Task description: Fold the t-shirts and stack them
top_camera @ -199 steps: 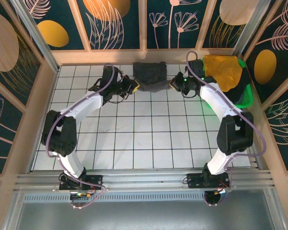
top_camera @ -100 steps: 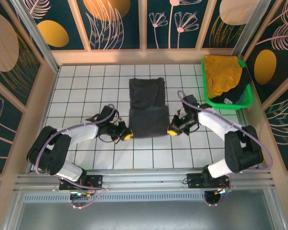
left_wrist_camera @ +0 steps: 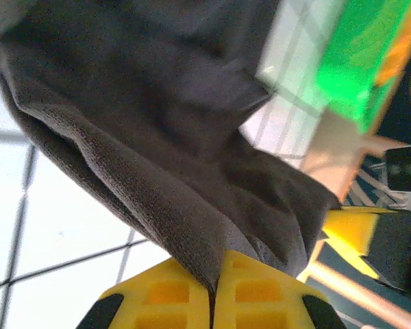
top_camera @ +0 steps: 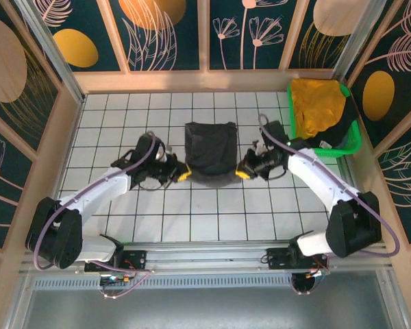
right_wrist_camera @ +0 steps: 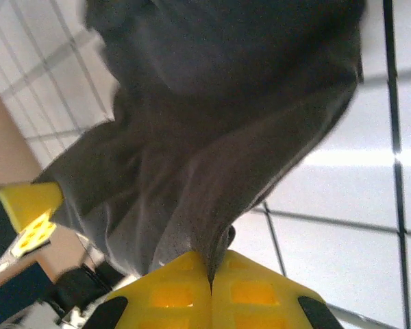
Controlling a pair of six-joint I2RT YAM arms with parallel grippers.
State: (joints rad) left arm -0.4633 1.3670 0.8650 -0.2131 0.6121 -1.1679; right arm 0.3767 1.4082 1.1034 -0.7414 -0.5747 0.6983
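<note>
black t-shirt [top_camera: 209,147] long axis near-far | left gripper [top_camera: 183,174] pinching near-left corner | right gripper [top_camera: 241,172] pinching near-right corner

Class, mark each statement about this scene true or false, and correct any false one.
1. The left gripper and the right gripper are both shut on the black shirt. True.
2. The yellow shirt lies in the basket. True.
3. The basket stands at the near left corner of the table. False: it stands at the far right corner.
4. The grippers hold the black shirt by its far edge. False: they hold its near edge, one at each corner.
</note>
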